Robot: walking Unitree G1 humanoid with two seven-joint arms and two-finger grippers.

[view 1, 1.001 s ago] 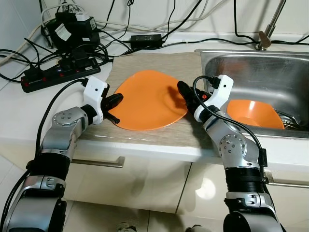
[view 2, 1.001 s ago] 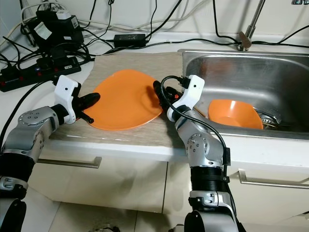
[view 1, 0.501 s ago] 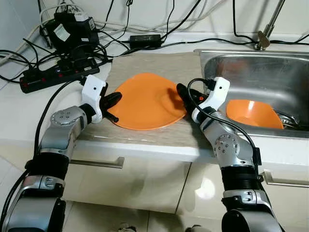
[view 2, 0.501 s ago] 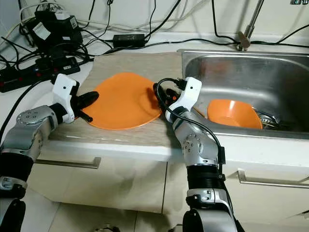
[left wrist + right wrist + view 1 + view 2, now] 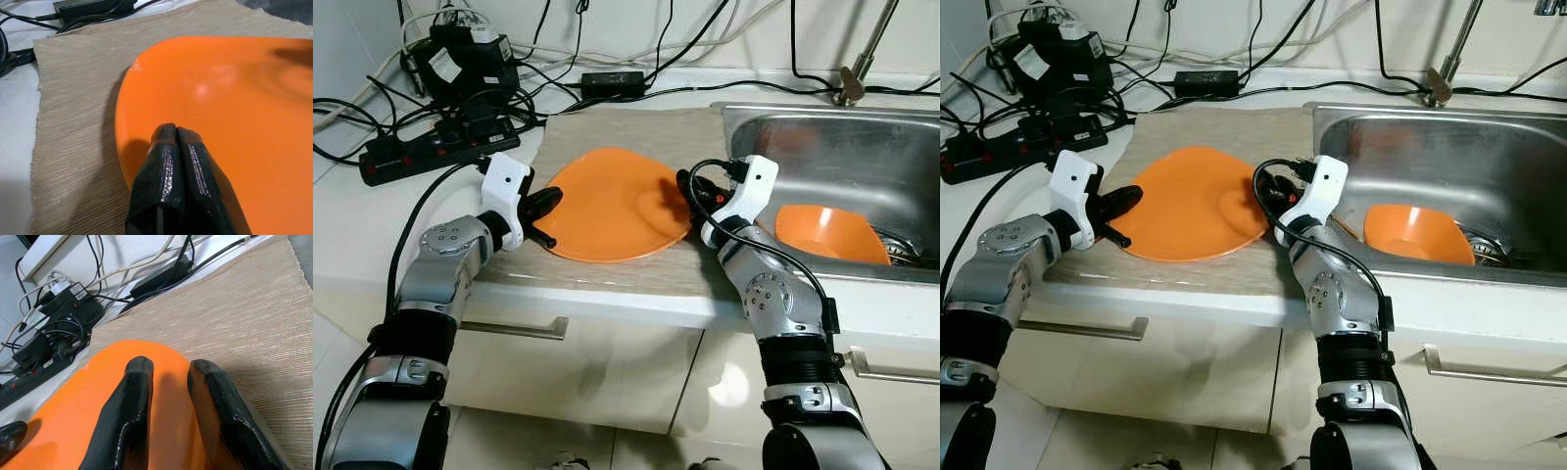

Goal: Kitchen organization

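An orange plate [image 5: 607, 206] lies on a beige mat [image 5: 626, 132] on the counter. My left gripper [image 5: 548, 201] is at the plate's left rim; in the left wrist view its fingers [image 5: 171, 128] are pressed together over the orange plate [image 5: 234, 98]. My right gripper [image 5: 688, 191] is at the plate's right rim. The right wrist view shows it [image 5: 168, 364] open, one finger over the plate [image 5: 98, 401], the other along its edge above the mat [image 5: 254, 318].
A steel sink [image 5: 862, 147] to the right holds an orange bowl [image 5: 827, 233]; the faucet [image 5: 862, 54] stands behind it. A power strip [image 5: 431, 155], adapters and tangled cables [image 5: 612, 81] crowd the back left of the counter.
My right wrist has dropped slightly and drawn closer to the plate's right rim. The left gripper and the plate have stayed put.
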